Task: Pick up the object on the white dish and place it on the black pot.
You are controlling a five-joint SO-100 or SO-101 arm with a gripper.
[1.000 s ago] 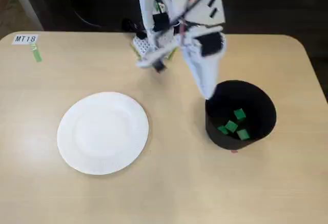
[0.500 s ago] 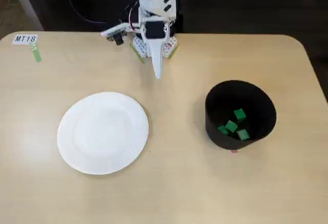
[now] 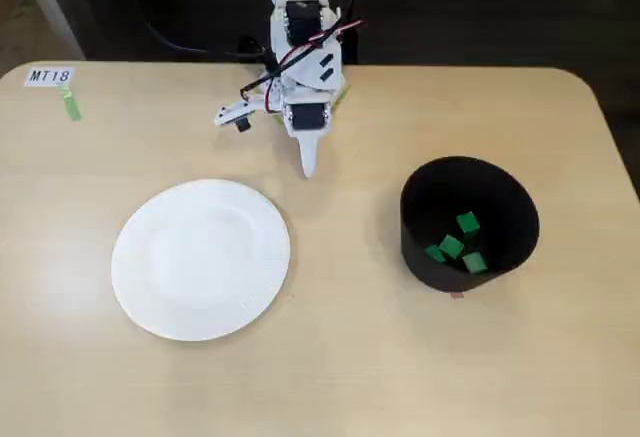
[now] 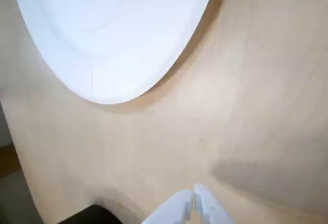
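since before: arm (image 3: 300,47) has swung away from above the pot, back toward its base at the far edge of the table, and folded down a little further in the last half second; plate and pot have not shifted.
gripper (image 3: 307,165): fingers pressed together with nothing between them, as the wrist view (image 4: 195,202) confirms; tip points down at bare table (image 3: 330,357), near the far rim of the plate.
plate (image 3: 200,259): white, ribbed rim, empty in both views (image 4: 118,29); no cube on it.
pot (image 3: 500,202): black, well apart from the plate on the right of the fixed view, upright.
cubes (image 3: 455,244): four small green ones lie on the pot's floor; which was the last one dropped i cannot tell.
task state: looks finished, judging by the bare plate.
risk: with nothing left to pick, another reach at the plate would close on air or nudge the light paper plate; a low sweep to the right could knock the pot and spill the cubes.
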